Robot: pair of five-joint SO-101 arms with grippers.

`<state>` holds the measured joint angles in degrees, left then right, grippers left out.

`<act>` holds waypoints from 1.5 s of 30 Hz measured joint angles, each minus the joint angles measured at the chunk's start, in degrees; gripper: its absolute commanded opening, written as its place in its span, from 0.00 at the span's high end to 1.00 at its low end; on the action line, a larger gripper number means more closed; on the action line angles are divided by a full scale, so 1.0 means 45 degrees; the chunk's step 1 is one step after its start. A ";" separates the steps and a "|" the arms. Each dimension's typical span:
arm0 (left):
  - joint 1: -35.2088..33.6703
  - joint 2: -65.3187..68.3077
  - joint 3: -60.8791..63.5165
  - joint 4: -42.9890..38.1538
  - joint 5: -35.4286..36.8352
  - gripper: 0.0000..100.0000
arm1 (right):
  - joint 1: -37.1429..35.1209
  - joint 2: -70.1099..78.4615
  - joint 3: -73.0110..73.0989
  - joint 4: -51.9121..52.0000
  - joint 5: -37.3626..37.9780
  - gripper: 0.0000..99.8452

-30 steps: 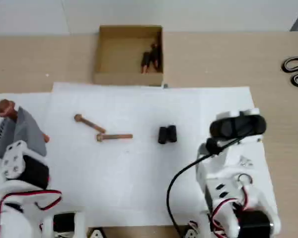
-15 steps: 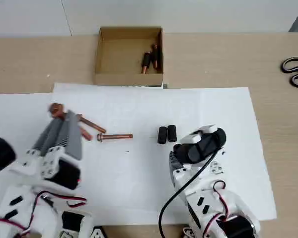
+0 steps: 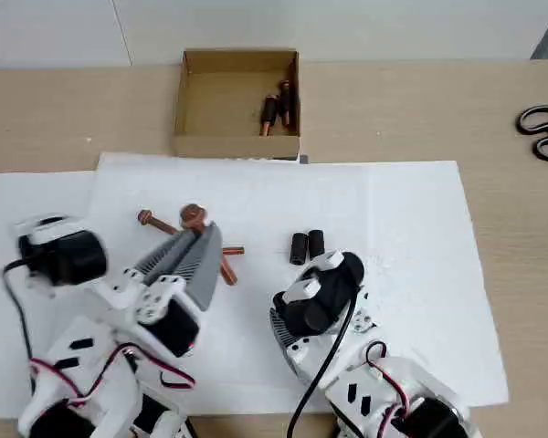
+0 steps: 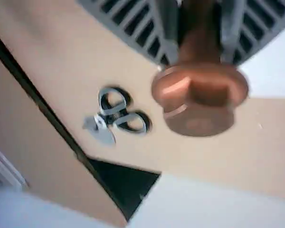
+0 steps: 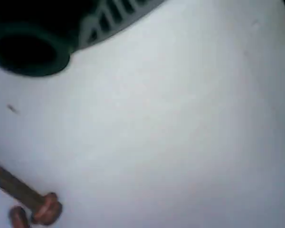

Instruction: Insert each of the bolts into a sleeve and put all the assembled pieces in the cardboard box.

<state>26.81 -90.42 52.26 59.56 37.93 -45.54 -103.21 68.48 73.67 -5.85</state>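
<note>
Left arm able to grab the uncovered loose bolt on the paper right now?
Probably not yet: the left gripper is shut on another bolt, so it is occupied. The loose bolt itself lies uncovered close by.

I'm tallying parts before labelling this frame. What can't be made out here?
Held copper bolt: most of the shaft hidden inside the left gripper, both views.
Loose copper bolt on the white paper: one end under that gripper, high view.
Black cylindrical sleeve: cut off by the frame edge, right wrist view.
Pieces in the brown cardboard box: too small to judge their fit, high view.
</note>
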 measured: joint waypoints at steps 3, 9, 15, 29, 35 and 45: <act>0.0352 0.0039 0.0137 0.0000 0.0000 0.99 | -0.0352 0.0000 0.0000 -0.0449 0.0000 1.00; 0.0567 -0.0117 0.0313 0.0000 0.0000 0.99 | -0.0469 0.0000 0.0000 -0.1289 0.0000 1.00; 0.0762 -0.0020 0.1172 -0.0274 0.0000 0.99 | -0.0469 0.0000 0.0000 -0.1368 0.0059 1.00; 0.0840 0.0000 0.1993 -0.1621 0.0000 0.99 | -0.0508 0.0000 0.0000 -0.1875 0.0938 1.00; 0.1328 -0.0020 0.2071 -0.1641 0.0000 0.99 | -0.0508 0.0000 0.0020 -0.1875 0.0938 1.00; 0.1426 -0.0117 0.2618 -0.1680 0.0000 0.99 | -0.0547 0.0020 0.0039 -0.2188 0.0938 1.00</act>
<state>33.23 -90.95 64.04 52.00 37.93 -48.00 -103.12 68.66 63.82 -1.63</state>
